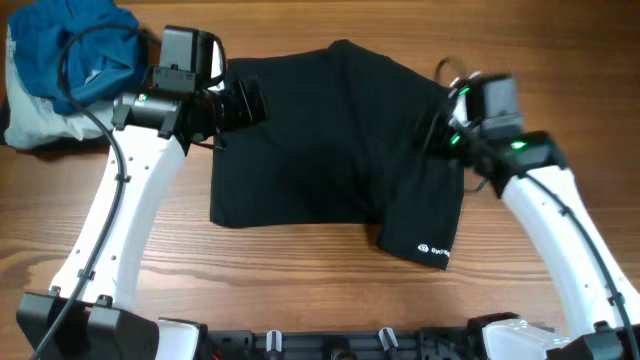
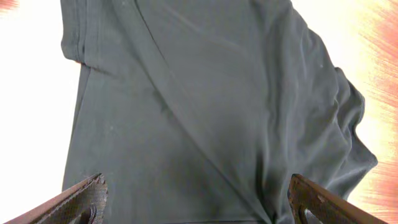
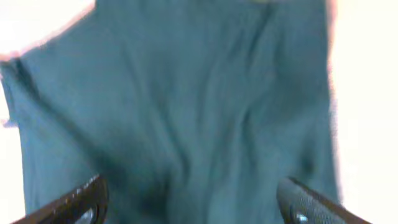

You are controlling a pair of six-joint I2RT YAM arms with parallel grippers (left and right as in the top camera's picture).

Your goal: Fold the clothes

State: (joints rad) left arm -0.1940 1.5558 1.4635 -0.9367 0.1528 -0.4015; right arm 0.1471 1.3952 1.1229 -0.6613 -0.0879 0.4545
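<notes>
**Black shirt flat on table, both grippers wide open over it**

Overhead: the black shirt (image 1: 330, 140) lies spread on the wooden table (image 1: 300, 290), partly folded, with one flap laid diagonally across the body. A small white logo (image 1: 432, 250) sits at the shirt's lower right corner. The left gripper (image 1: 250, 100) is over the shirt's upper left edge. The right gripper (image 1: 440, 135) is over the shirt's right edge. Whether either one touches the cloth can't be told from here. A bright blue garment (image 1: 85, 45) is bunched well apart from the shirt, off its upper left, lying on a pale garment (image 1: 30, 125).

Left wrist: fingers (image 2: 81, 199) spread wide with nothing pinched between them. The shirt fills the view beyond them, a diagonal fold line crossing it and a stitched hem at its upper left. Table shows on both sides of the shirt.

Right wrist: blurry and washed out, so the shirt reads teal here. Fingers (image 3: 311, 202) stand wide apart, gripping nothing, with wrinkled shirt fabric spread ahead of them.
</notes>
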